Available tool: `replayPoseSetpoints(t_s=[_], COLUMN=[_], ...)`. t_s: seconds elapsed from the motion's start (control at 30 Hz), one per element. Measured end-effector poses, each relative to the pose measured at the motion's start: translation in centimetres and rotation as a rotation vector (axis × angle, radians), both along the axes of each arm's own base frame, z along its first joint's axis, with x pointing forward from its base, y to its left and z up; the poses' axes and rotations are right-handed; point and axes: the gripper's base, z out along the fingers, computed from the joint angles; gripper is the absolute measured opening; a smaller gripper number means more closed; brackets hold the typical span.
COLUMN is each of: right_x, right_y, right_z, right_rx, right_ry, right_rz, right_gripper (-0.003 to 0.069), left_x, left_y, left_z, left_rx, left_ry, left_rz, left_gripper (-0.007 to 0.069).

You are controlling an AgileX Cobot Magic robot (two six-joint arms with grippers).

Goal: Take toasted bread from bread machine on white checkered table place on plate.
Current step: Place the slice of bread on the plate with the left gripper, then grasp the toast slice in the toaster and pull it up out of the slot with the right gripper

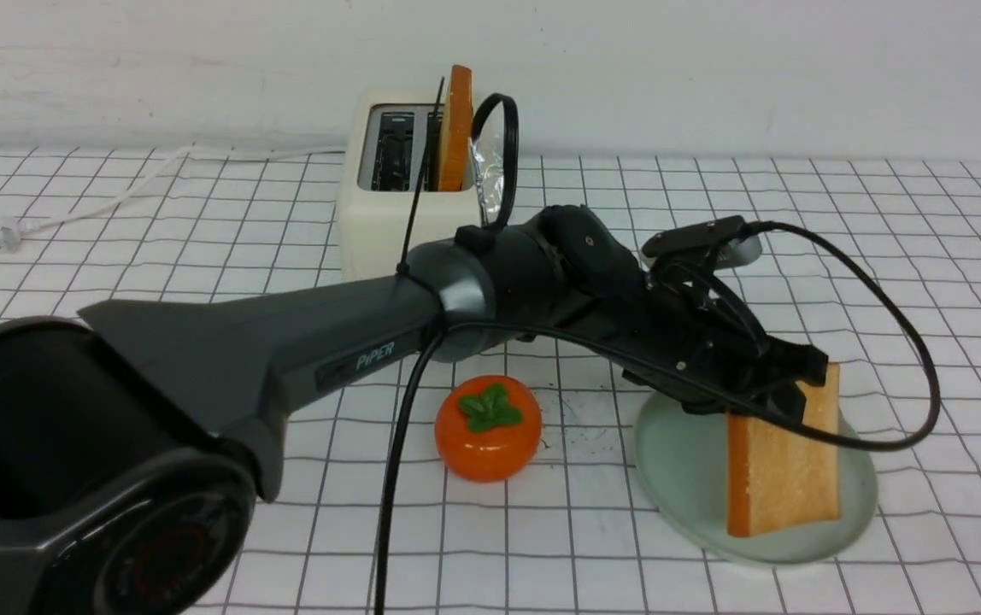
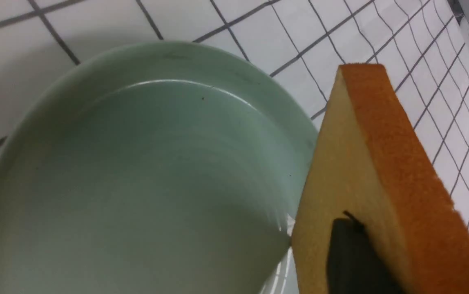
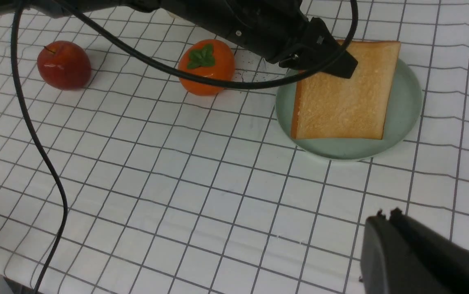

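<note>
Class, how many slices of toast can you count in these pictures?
2. One slice stands in the toaster at the back; the left gripper holds the other slice on edge over the plate. The toaster's second slot looks empty.

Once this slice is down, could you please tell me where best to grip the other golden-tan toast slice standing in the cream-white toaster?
Take the top of the golden-tan toast slice jutting above the boxy cream-white toaster, coming straight down, one claw finger on each broad face. It stands upright, mostly sunk inside, so only that top part is exposed.
</note>
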Motion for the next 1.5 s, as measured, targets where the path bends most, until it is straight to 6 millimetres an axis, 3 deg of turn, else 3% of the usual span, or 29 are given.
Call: replayPoseSetpoints(t_s=[0.1, 0.27, 0.4, 0.5, 0.67, 0.7, 0.73, 0.9, 0.97, 1.1, 1.27, 1.5], right_x=[0.0, 0.0, 0.0, 0.1, 0.2, 0.3, 0.5, 2.8, 4.7, 8.9, 12.5, 17.4], right_y=[0.0, 0.0, 0.0, -0.1, -0.4, -0.4, -0.3, 1.3, 2.6, 5.7, 8.8, 13.1], right_z=[0.0, 0.0, 0.0, 0.0, 0.0, 0.0, 0.0, -0.3, -0.7, -1.4, -2.3, -2.1], right_rx=[0.000, 0.000, 0.000, -0.012, -0.025, -0.026, -0.032, -0.097, -0.148, -0.203, -0.185, -0.140], right_ry=[0.000, 0.000, 0.000, -0.009, -0.019, -0.019, -0.015, 0.066, 0.102, 0.106, 0.097, 0.070], right_rz=[0.000, 0.000, 0.000, -0.013, -0.039, -0.040, -0.048, -0.051, -0.034, 0.017, 0.067, 0.146], right_gripper=[0.0003, 0.0003, 0.0003, 0.0003, 0.0003, 0.0003, 0.0003, 0.0006, 0.0006, 0.0008, 0.0010, 0.0014], left_x=[0.1, 0.4, 0.3, -0.3, -2.1, -2.2, -3.0, -6.0, -7.2, -10.0, -13.7, -21.7], left_y=[0.0, 0.2, 0.7, 1.7, 3.4, 3.5, 4.2, 7.0, 8.4, 11.9, 17.1, 26.5], left_z=[0.2, 0.8, 2.4, 6.4, 12.9, 13.1, 14.9, 19.5, 21.2, 23.8, 23.7, 23.2], left_rx=[0.021, 0.067, 0.110, 0.111, 0.060, 0.060, 0.052, 0.100, 0.141, 0.190, 0.273, 0.180], left_ry=[-0.031, -0.106, -0.194, -0.312, -0.442, -0.448, -0.479, -0.503, -0.507, -0.526, -0.545, -0.645], left_rz=[-0.013, -0.042, -0.063, -0.066, -0.058, -0.059, -0.063, -0.086, -0.074, 0.006, 0.154, 0.444], left_gripper=[0.0381, 0.0578, 0.0647, 0.0652, 0.0557, 0.0540, 0.0475, 0.0071, -0.0014, -0.0013, -0.0013, -0.0013])
